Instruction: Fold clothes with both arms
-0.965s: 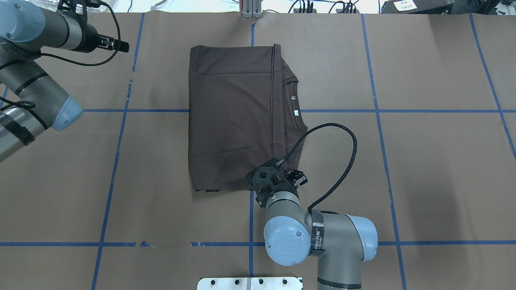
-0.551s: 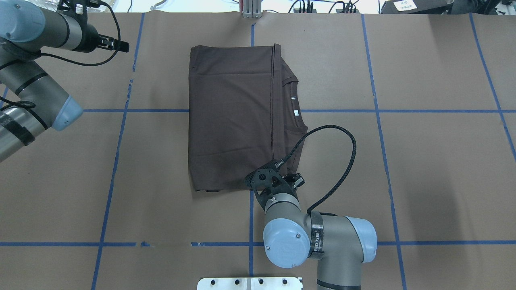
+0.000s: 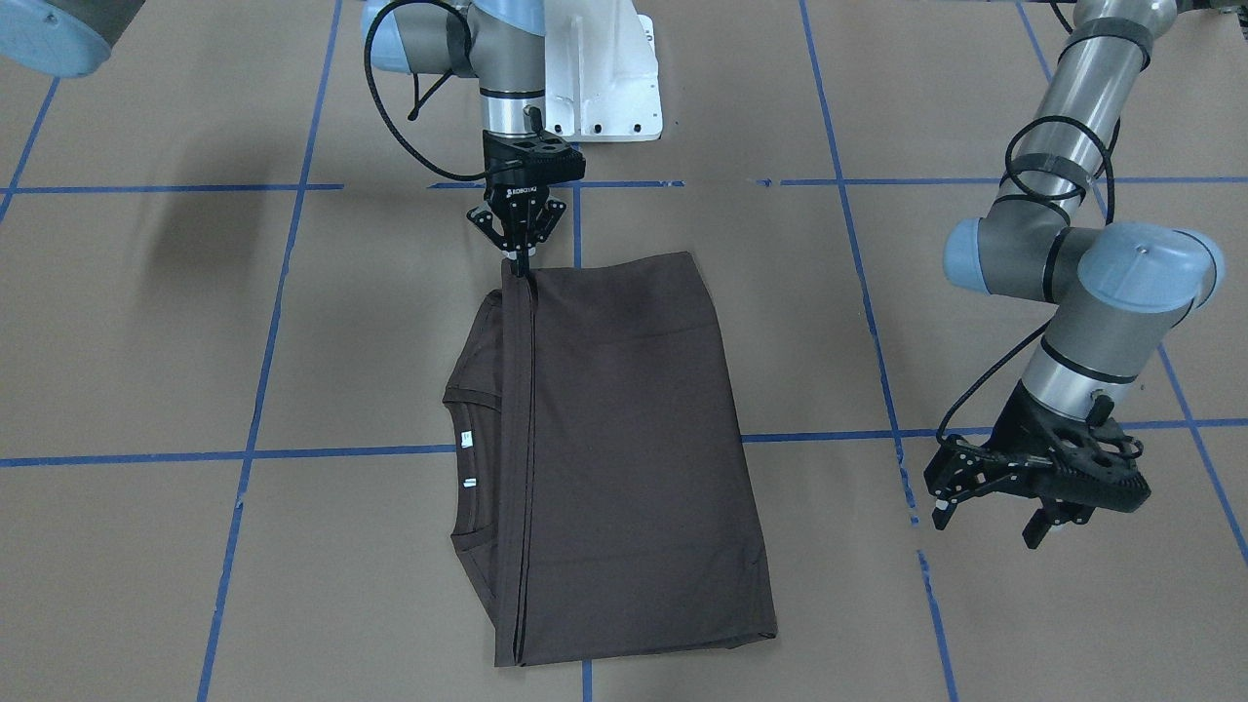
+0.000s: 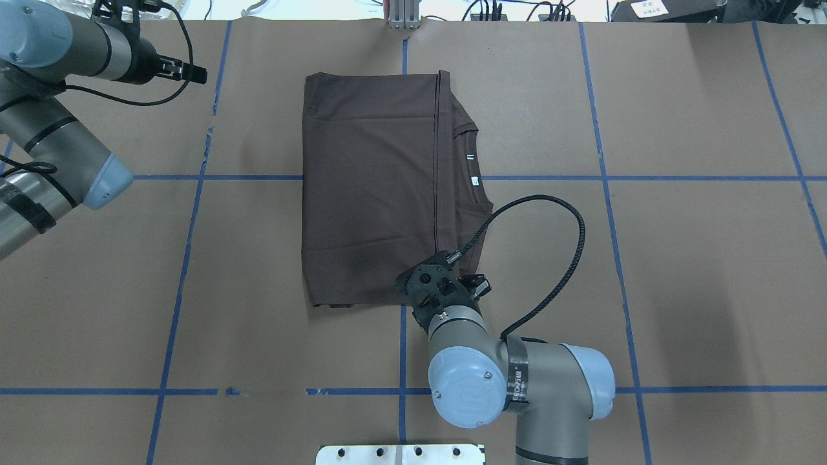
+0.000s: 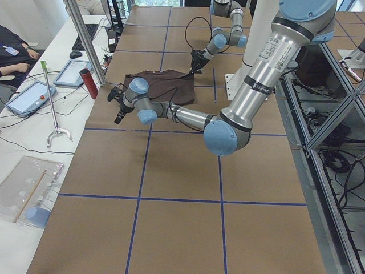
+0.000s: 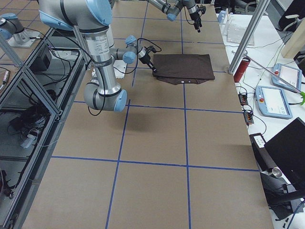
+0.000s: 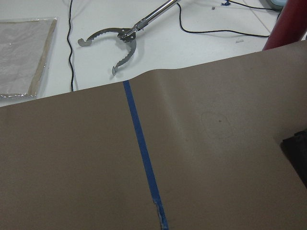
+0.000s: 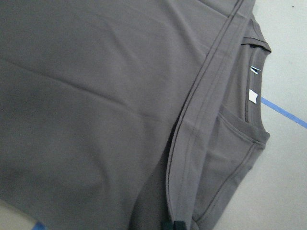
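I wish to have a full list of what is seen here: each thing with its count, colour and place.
Table cover: one, brown with blue grid lines, under both arms.
T-shirt: one, dark brown, folded, middle of the cover.
Neck tags: two, white, at its neck.
Base plate: one, white, robot's edge of the cover.
Grabber tool: one, silver, side table.
Cylinder: one, red, side table.
Tablets: two, pale blue, side table.
Sleeve: one, dark, a person's, at the side table.
Left arm, right arm: silver-grey, blue caps.
Left hand: one, black, open, over bare cover.
Right hand: one, black, shut on the T-shirt's hem, robot-side corner.
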